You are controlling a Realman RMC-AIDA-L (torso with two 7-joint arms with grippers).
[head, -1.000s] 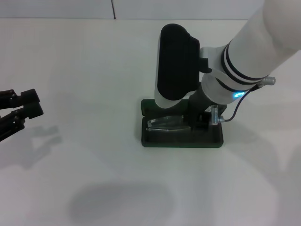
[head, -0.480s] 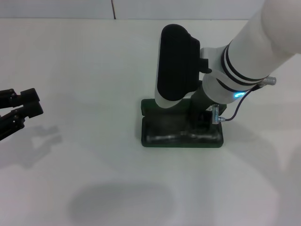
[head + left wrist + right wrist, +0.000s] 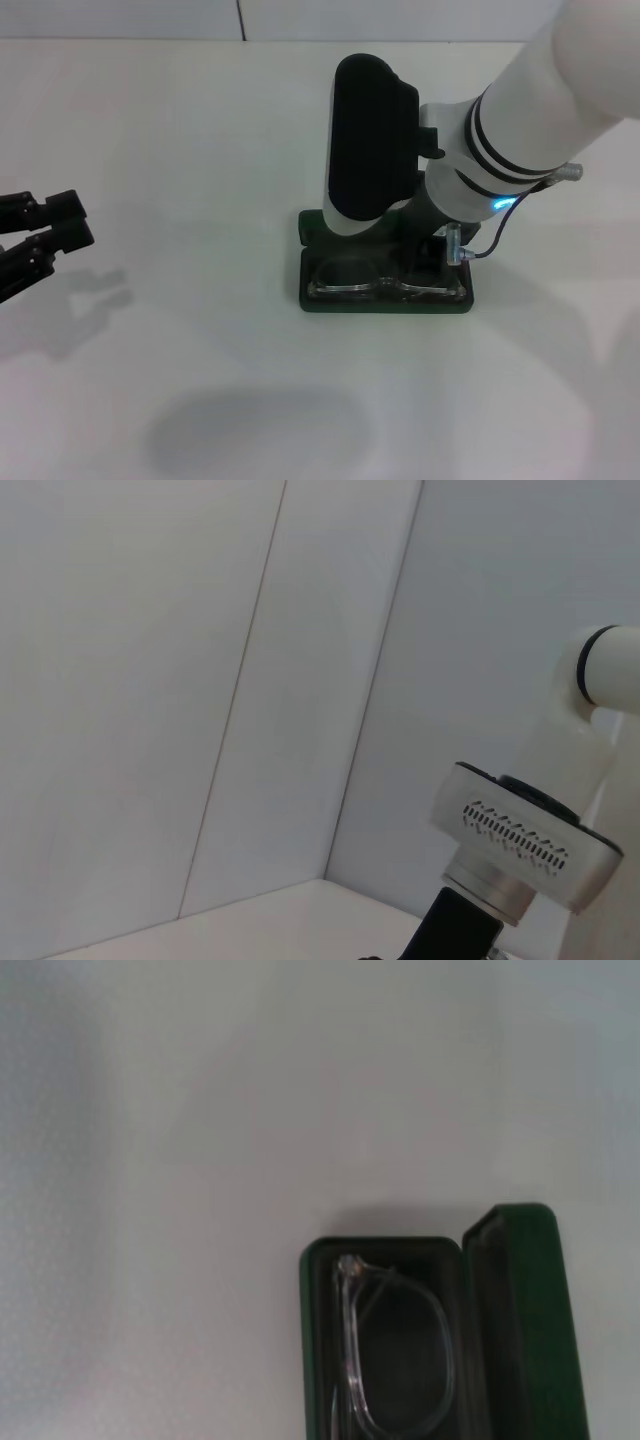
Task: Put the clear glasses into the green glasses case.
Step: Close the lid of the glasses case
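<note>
The green glasses case lies open on the white table, its lid standing up at the far side. The clear glasses lie flat inside the case's tray, lenses side by side; one lens and a hinge show in the right wrist view. My right gripper hangs just above the far right part of the case, mostly hidden under its own wrist. My left gripper sits open at the table's left edge, far from the case.
The white table is bare around the case. A wall stands behind it, with a seam. The right arm's bulky wrist housing covers the case's far side in the head view.
The glasses stood tilted in the case a second ago and now lie flat in the tray. The right wrist has shifted slightly left. The left arm has not moved.
</note>
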